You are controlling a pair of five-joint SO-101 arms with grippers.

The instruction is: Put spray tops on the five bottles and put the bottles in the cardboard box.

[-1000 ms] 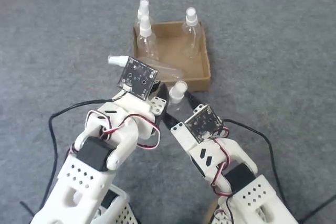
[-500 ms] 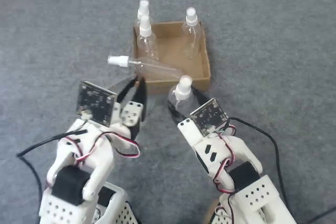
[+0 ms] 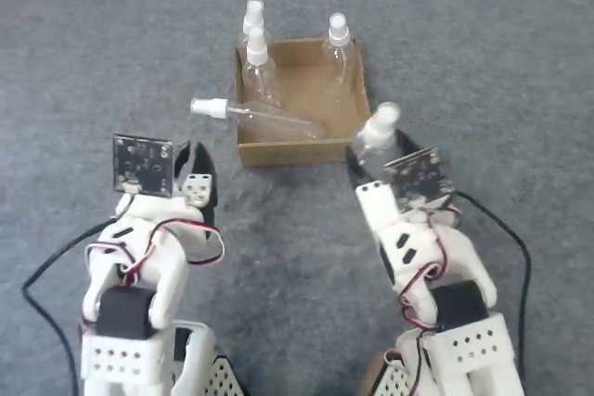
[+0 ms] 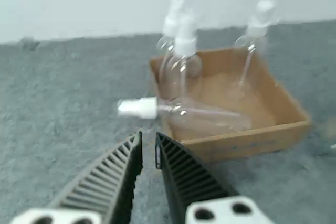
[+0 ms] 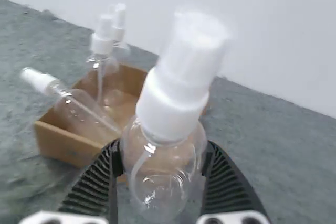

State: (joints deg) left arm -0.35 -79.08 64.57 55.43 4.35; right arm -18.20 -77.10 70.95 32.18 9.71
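Note:
The cardboard box (image 3: 306, 151) stands at the table's far middle. Three clear bottles with white spray tops are upright at its back: two on the left (image 3: 257, 64), one on the right (image 3: 337, 51). Another capped bottle (image 3: 269, 121) lies tilted over the box's left rim, its top (image 3: 208, 108) sticking out. My right gripper (image 3: 376, 159) is by the box's front right corner, shut on a capped bottle (image 5: 163, 177) held upright. My left gripper (image 4: 148, 141) is in front of the box to the left, shut to a thin slit with nothing in it.
Grey carpet covers the table around the box (image 4: 247, 142). A pale wall runs along the far edge. Cables trail from both arm bases near the front edge.
The left gripper drew back left and toward the front, still shut. The right gripper carried its bottle rightward to the box's front right corner.

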